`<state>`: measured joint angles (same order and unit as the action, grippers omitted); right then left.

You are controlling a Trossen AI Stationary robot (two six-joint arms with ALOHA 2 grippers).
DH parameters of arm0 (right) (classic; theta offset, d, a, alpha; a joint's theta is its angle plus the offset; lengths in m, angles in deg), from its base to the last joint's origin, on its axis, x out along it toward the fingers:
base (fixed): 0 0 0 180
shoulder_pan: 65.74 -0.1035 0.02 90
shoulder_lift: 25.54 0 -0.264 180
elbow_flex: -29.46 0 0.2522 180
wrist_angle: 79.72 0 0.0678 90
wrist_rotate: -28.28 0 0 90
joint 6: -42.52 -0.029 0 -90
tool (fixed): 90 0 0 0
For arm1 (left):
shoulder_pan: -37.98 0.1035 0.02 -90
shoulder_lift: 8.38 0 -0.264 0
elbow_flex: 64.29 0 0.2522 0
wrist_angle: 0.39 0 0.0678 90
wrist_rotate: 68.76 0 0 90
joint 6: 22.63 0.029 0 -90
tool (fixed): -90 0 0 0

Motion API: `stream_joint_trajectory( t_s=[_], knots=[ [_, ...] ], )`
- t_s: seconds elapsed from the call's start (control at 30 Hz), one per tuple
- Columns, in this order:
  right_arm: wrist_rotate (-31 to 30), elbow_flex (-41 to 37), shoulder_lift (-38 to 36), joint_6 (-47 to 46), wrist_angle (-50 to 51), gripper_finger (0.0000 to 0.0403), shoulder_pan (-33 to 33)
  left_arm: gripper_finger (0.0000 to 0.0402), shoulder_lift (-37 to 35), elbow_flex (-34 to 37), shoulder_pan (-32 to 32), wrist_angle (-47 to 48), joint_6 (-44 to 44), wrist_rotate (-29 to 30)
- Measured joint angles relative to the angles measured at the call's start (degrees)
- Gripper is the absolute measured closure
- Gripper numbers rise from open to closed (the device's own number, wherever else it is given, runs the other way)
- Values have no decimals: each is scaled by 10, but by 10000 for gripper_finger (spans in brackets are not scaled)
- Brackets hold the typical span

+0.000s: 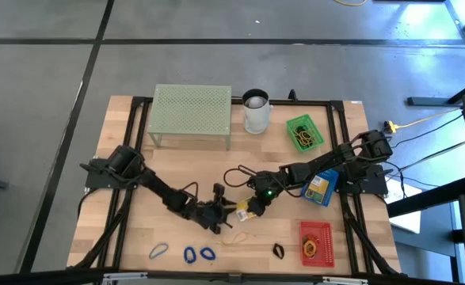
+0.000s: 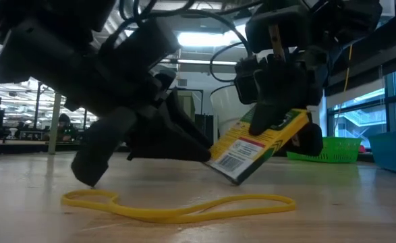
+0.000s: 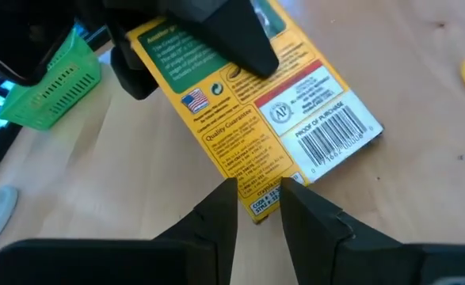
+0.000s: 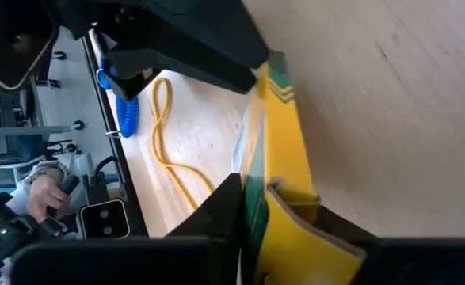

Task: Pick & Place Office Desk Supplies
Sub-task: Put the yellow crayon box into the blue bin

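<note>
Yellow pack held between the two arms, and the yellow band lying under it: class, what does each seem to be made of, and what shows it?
Yellow pack: probably thin printed cardboard with a slight sheen; flat faces, crisp edges, barcode and printed text, a bent flap in the right wrist view.
Yellow band: looks like rubber, matt; a thin strip lying limp in loose loops on the wooden table.

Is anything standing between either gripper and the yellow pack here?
Nothing visible. Both grippers are on the yellow pack, tilted above the table: the right gripper clamps one end, the left gripper pinches the opposite edge.
</note>
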<state>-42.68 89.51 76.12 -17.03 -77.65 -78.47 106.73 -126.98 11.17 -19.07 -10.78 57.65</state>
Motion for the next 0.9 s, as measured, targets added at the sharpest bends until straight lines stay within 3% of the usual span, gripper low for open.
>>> stream_joint_trajectory(
  t_s=[0.13,0.3,0.53,0.77,0.9],
  knots=[
    [0,0,0,3,-3,366,0,310,-9,0,-12,1,17,25],
    [-4,0,-7,22,-2,352,0,310,-41,0,-36,-4,36,62],
    [-57,0,-45,81,7,360,0,313,-129,0,-55,-21,66,76],
    [-194,0,-105,158,82,358,-10,313,-227,-1,-53,-95,149,75],
    [-288,0,-155,166,169,356,-14,314,-275,-1,-53,-98,117,75]
  ],
)
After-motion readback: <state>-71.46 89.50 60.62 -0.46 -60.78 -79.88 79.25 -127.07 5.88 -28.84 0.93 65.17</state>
